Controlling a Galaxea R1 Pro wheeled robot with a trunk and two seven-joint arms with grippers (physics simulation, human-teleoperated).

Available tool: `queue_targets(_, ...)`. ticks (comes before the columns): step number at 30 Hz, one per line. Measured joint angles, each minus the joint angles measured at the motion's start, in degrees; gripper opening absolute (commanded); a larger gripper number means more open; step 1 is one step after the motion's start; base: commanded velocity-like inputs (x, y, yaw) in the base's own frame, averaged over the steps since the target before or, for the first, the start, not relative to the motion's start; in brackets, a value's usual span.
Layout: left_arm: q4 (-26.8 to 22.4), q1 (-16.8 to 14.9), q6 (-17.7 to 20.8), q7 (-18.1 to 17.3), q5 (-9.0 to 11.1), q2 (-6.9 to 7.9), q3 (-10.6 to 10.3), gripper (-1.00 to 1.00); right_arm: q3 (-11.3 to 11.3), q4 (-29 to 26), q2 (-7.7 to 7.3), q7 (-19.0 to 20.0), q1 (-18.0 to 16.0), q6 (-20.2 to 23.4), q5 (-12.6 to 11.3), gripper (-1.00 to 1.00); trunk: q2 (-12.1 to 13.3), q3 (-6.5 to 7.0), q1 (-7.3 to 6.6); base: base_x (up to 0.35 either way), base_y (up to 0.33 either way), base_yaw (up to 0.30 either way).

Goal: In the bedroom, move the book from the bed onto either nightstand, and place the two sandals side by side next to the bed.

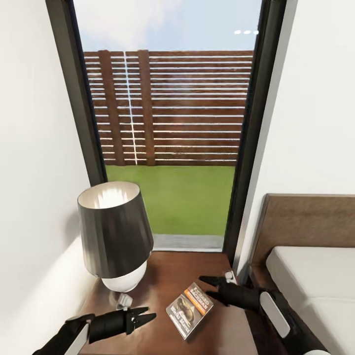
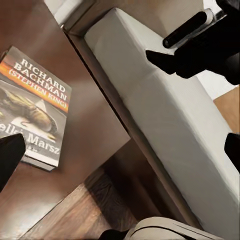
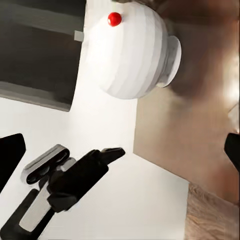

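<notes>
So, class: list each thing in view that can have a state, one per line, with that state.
book: closed, lying flat on the nightstand, cover up
lamp: upright on the nightstand
left gripper: jaws open, empty
right gripper: jaws open, empty, beside the book
bed: bare mattress

You're in a home bedroom: low bed with light grey mattress (image 1: 315, 281) and dark brown wooden headboard (image 1: 305, 222) at right, small dark brown wooden nightstand (image 1: 172, 276) beside it carrying a black-shaded white-based table lamp (image 1: 116, 236), tall dark-framed window (image 1: 170, 128) facing slatted fence and grass.
</notes>
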Motion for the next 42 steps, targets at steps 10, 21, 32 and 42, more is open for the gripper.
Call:
queue_targets(10, 5.2, 0.0, -4.8, 7.2, -2.5, -0.34, -0.3, 1.0, 0.0, 1.3, -13.67, 0.5, 0.4, -13.3, 12.5, 1.0, 4.0, 1.8, -2.2, 0.0, 0.0, 0.0)
queue_targets(21, 15.3, 0.1, -12.3, 7.7, -4.0, -0.26, -0.1, 1.0, 0.1, 7.1, -14.84, 0.3, 3.1, -16.2, 18.6, 1.0, 8.4, 3.77, -4.61, 0.0, 0.0, 0.0)
queue_targets(32, 18.3, 0.1, -14.2, 7.9, -5.0, -0.38, -0.2, 1.0, -0.1, 18.9, -14.44, 0.3, 3.2, -27.7, 34.6, 1.0, 12.8, 5.74, -7.03, 0.0, 0.0, 0.0)
queue_targets(42, 21.4, 0.1, -16.8, 8.0, -4.9, -0.44, -0.2, 1.0, -0.1, 29.2, -14.43, 0.1, 3.2, -30.5, 35.4, 1.0, 16.8, 7.54, -9.23, 0.0, 0.0, 0.0)
